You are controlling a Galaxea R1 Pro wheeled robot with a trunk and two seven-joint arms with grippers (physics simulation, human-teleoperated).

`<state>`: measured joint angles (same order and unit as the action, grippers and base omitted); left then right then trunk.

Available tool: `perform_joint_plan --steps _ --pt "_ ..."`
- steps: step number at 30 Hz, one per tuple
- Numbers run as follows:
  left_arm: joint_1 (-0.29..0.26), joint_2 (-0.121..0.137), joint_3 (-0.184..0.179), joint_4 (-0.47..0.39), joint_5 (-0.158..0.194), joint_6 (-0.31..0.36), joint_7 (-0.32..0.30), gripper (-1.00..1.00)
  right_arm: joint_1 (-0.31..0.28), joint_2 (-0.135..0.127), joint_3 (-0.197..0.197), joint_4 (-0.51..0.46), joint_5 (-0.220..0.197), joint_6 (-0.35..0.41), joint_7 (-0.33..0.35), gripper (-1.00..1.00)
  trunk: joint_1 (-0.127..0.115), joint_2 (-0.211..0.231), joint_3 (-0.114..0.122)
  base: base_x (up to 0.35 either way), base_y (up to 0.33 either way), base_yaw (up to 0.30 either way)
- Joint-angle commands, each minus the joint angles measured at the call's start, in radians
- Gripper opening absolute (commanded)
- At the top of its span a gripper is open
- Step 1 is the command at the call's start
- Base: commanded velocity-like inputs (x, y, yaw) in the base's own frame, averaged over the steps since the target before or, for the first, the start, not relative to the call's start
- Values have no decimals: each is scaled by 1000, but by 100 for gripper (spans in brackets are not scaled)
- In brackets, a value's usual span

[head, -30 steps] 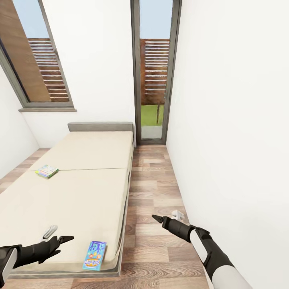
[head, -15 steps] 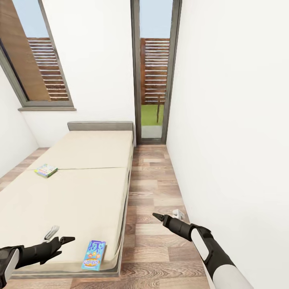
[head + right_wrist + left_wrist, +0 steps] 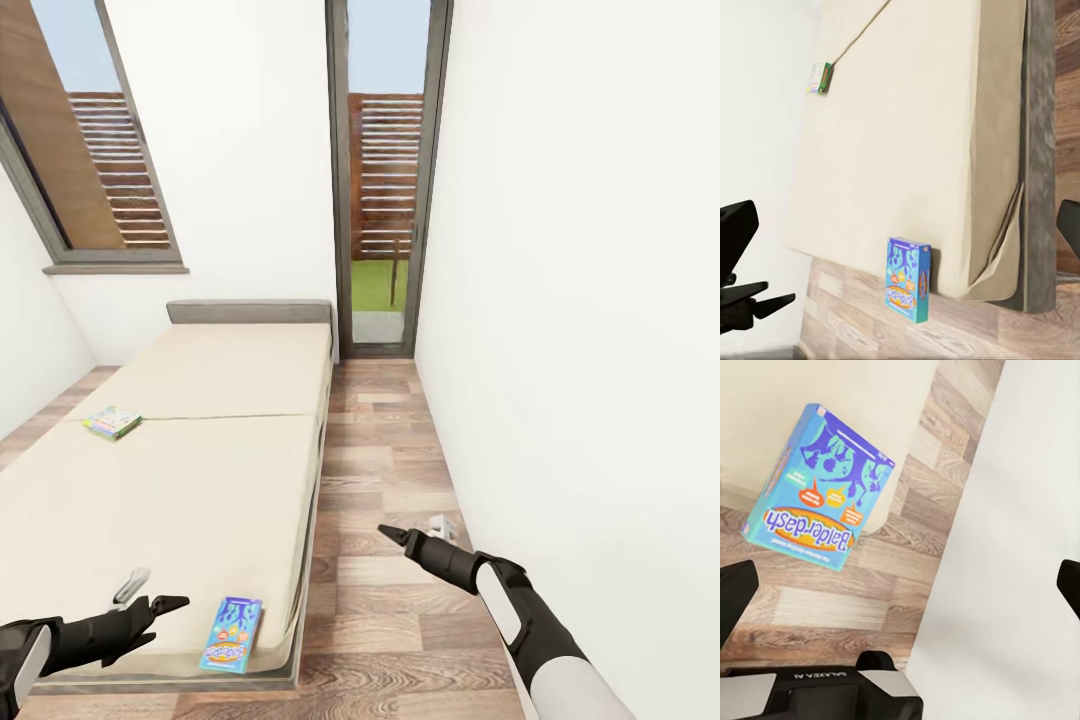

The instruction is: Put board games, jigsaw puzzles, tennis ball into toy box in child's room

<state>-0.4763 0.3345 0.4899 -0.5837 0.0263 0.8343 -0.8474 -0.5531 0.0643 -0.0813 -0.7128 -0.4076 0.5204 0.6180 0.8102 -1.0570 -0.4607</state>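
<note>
1. Looking over the bed, I see its beige mattress spreading ahead of my left gripper and off to the left of my right gripper. If I roll the base closer, the frame at the foot could catch it.
2. My right arm hangs over the wood floor, close to the white wall; a careless swing could scrape it.
3. The blue board game lies flat at the mattress's foot edge, just right of the left gripper. A glancing touch could push it onto the floor.
4. The green board game lies well ahead, near the bed's far side; reaching it means leaning far over.
5. The left gripper looks wide and empty in its wrist view; the right looks open in its wrist view too.
</note>
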Motion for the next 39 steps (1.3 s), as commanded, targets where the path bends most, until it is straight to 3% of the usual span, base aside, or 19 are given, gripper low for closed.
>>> perform_joint_plan --steps 1,10,24,39 --pt "-1 0 3 0 3 8 -1 100 -1 1 -4 -1 -4 11 8 100 4 -8 -4 0 0 0" --pt "-1 0 3 1 4 9 -2 100 -1 8 0 -2 -2 31 47 100 38 -71 -32 0 0 0" --pt "-1 -1 4 1 7 11 -2 100 -1 24 1 -30 6 98 37 100 92 -169 -76 0 0 0" --pt "-1 -1 3 1 7 10 -4 100 0 23 1 -31 9 93 35 100 150 -274 -123 0 0 0"
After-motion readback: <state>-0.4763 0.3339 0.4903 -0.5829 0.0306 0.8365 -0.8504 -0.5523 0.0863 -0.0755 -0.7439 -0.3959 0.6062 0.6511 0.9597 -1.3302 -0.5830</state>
